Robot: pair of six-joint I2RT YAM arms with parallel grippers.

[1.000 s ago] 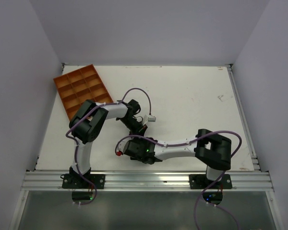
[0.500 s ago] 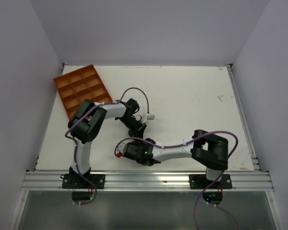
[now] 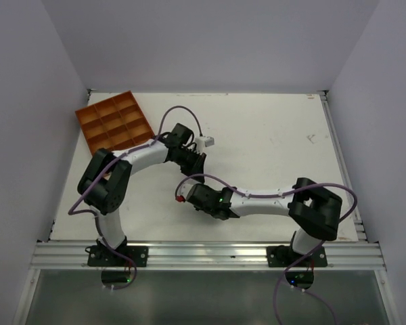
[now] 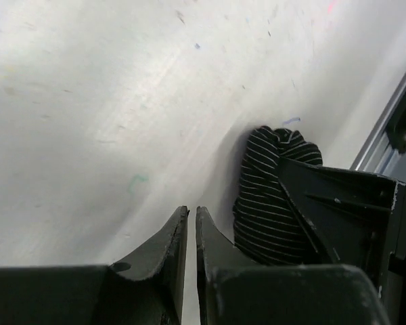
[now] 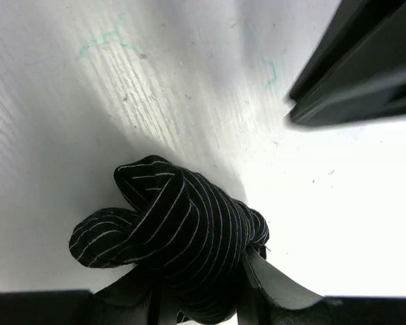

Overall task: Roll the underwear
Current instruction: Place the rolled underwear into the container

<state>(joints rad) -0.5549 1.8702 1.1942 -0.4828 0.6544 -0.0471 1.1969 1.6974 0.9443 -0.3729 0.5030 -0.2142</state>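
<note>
1. Flat white table, scuffed, with faint pen marks.

2. Orange plastic tray divided into compartments, at the far left corner of the table, well apart from both hands.

3. Right hand, black and two-fingered, reached leftward to the middle of the near half of the table. Its fingers were clamped on item 5, one on each side of the bundle.

4. Left hand, black and two-fingered, was held low over the table just beyond the right hand. Its fingertips were drawn together with only a thin slit between them and nothing gripped.

5. Underwear, soft black fabric with fine pale stripes, bunched into a small rounded roll. It was held between the right hand's fingers and protruded past their tips at the table surface. Whether it rested on the table or hung just above could not be told. In the left wrist view it sat just beside the left hand's fingertips, apart from them.
</note>
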